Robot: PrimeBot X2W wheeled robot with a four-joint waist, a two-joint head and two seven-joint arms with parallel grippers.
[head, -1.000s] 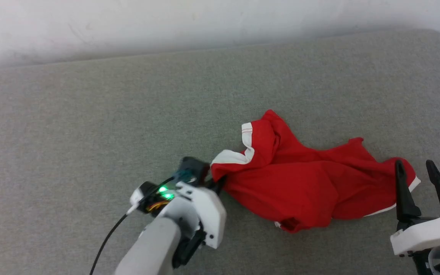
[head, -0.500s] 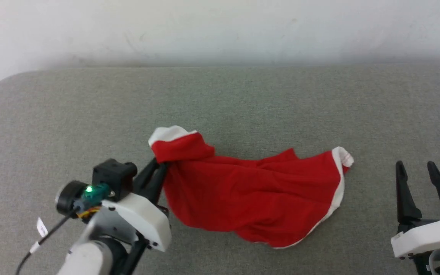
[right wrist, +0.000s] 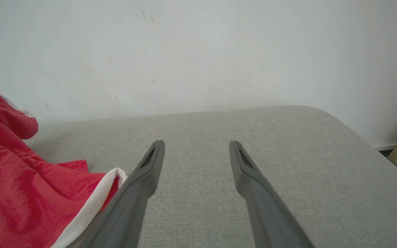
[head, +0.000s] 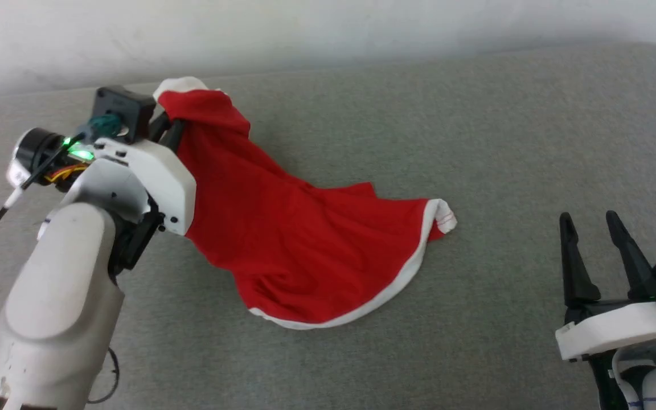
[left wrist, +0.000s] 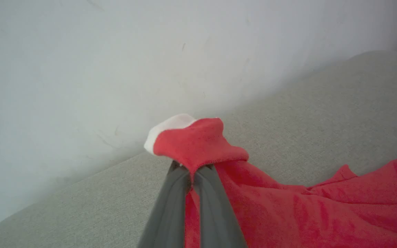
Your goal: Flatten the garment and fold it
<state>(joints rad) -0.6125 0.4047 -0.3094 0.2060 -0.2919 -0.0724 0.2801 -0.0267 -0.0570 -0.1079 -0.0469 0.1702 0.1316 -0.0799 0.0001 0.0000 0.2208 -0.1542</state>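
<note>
**A:** Grey cloth-covered bench, pale wall behind; first entry?

**B:** One garment: red shorts, white trim; one corner is lifted near the bench's far left edge; the rest drapes down and trails across the bench toward the middle; creased, not flat.

**A:** Second entry?

**B:** One left gripper: fingers pressed together on the raised corner; a red-and-white flap spills over the tips; the bite looks shallow.

**A:** Third?

**B:** One right gripper: fingers spread, nothing between them; low at the right, well apart from the trailing white-trimmed corner.

**A:** Handling note for the flattening step?

**B:** By my judgement: hold the left pinch firm; bring the right gripper to that trailing corner and take the hem itself, not a bunch of layers; draw the two corners apart until the fabric tautens; lower it evenly onto the bench; pull gently, since a thin pinch on soft cloth may slip; stay clear of the far edge so nothing hangs off.
</note>
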